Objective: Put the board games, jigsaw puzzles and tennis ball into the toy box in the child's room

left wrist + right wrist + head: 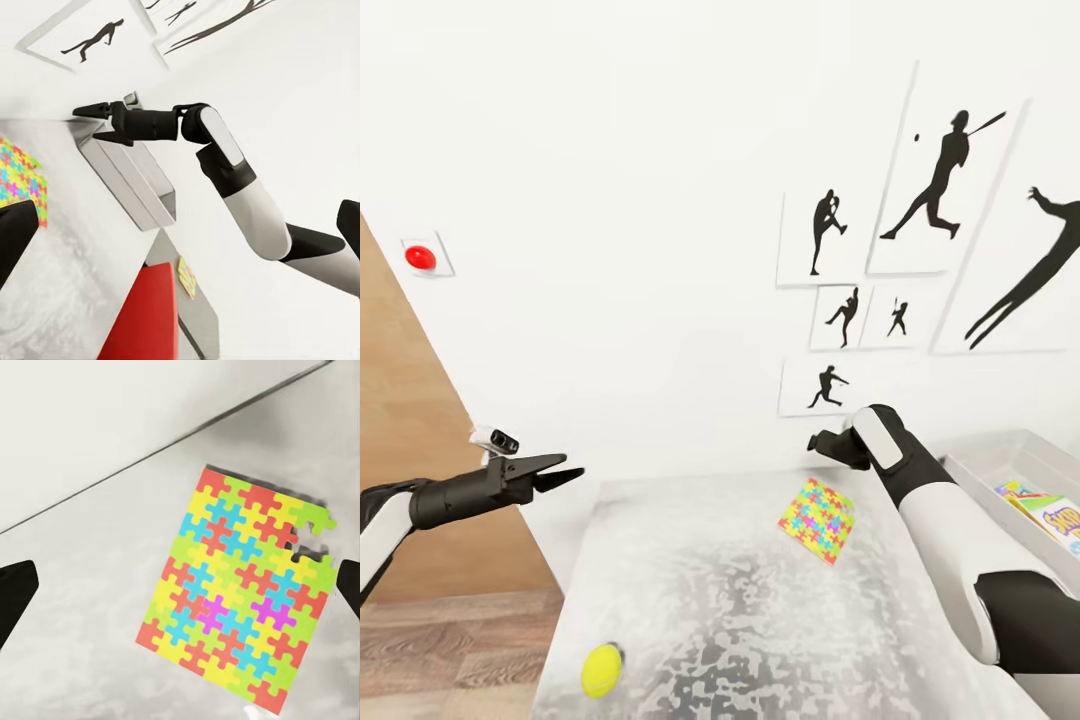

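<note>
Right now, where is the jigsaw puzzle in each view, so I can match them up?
Head view: puzzle mid-table, right of centre, just below the right hand.
Left wrist view: puzzle at the left edge.
Right wrist view: puzzle centre-right, filling much of the picture.
Shared landmark: the grey table under it.

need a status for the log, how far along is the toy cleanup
Partly done: a SKIP-BO game already lies in the toy box. In hand: nothing; the right end effector hovers open above a jigsaw puzzle on the table. Left: that puzzle and the tennis ball.
</note>
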Robot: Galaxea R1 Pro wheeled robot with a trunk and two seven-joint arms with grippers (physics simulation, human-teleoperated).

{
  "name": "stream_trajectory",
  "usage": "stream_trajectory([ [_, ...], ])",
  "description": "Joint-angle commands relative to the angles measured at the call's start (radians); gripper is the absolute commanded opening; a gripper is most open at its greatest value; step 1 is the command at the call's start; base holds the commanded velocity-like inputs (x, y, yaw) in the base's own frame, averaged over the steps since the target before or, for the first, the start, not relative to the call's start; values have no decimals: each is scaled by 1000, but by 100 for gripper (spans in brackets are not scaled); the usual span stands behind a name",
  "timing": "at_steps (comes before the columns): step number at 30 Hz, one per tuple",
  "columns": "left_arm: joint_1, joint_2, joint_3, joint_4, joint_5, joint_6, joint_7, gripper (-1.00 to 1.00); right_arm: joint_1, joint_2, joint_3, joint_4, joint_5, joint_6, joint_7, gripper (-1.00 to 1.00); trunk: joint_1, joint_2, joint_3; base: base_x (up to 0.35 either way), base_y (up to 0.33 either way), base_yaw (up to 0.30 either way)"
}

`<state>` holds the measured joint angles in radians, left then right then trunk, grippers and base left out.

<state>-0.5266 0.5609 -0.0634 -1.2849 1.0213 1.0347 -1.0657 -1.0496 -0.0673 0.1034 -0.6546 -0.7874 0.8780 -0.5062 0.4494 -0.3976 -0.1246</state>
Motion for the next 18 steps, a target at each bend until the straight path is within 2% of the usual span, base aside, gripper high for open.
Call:
stream_trajectory([
  [1,-1,10,0,-1,1,4,-7,100,-1,-3,6,0,-10,-4,-9,100,1,-2,-4,0,0,42],
  [7,0,23,4,-3,-1,4,-17,100,-1,-9,8,4,-11,-14,-9,100,1,-2,-14,0,0,62],
  [13,0,25,4,-5,-2,4,-19,100,-1,-12,9,4,-10,-18,-8,100,1,-2,-23,0,0,71],
  [18,0,25,5,-6,-2,4,-19,100,-1,-14,15,4,-10,-54,-6,100,1,-2,-32,0,0,73],
])
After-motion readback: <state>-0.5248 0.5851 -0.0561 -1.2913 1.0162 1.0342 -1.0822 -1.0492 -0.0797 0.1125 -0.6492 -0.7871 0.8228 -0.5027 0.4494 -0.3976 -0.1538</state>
